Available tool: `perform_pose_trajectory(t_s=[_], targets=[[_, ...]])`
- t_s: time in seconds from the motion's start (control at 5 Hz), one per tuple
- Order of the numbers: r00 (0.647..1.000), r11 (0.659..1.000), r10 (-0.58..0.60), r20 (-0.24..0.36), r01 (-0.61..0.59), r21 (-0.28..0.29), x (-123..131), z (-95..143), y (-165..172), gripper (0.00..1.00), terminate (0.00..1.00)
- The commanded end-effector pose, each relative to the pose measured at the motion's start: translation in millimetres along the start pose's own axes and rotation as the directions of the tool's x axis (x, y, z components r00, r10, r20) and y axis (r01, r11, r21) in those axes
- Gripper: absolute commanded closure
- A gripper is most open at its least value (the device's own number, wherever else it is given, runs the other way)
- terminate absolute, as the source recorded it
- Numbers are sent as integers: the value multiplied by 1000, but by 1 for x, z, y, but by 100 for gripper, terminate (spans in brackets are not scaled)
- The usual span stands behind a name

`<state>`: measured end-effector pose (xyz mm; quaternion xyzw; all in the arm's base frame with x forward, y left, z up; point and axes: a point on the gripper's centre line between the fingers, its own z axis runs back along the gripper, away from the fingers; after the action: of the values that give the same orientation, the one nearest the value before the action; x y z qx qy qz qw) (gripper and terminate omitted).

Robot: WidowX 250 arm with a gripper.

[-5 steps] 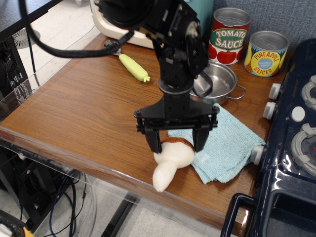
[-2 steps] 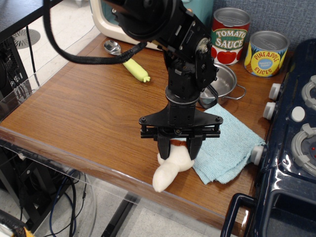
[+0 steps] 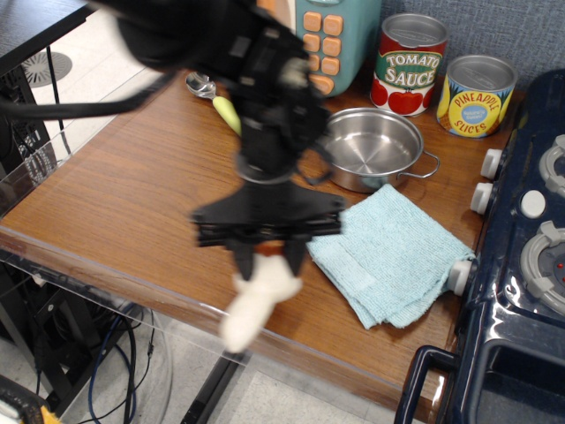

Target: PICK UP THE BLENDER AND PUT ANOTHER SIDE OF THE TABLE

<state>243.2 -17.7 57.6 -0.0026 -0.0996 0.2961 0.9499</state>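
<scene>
The blender is the soft toy mushroom, blurred by motion, with its white stem hanging down over the front edge of the brown wood-grain table. My gripper is shut on its cap from above and holds it lifted, left of the blue cloth. The brown cap is mostly hidden between the fingers.
A light blue cloth lies right of the gripper. A steel pot stands behind it, with a tomato sauce can and a pineapple can. A spoon lies at the back left. A dark blue toy stove fills the right side.
The gripper closed on the mushroom, lifted it off the cloth's edge and moved it left toward the table's front edge.
</scene>
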Motion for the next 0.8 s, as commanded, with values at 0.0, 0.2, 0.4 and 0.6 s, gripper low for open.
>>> perform_pose_trajectory(t_s=[0.0, 0.2, 0.4, 0.6], targets=[[966, 967, 252, 61, -254, 28, 54, 10, 51, 100, 0], [938, 939, 333, 93, -339, 58, 87, 8, 77, 100, 0], [926, 926, 364, 97, -371, 69, 128, 4, 88, 100, 0], [919, 917, 385, 78, -391, 78, 172, -4, 96, 100, 0]])
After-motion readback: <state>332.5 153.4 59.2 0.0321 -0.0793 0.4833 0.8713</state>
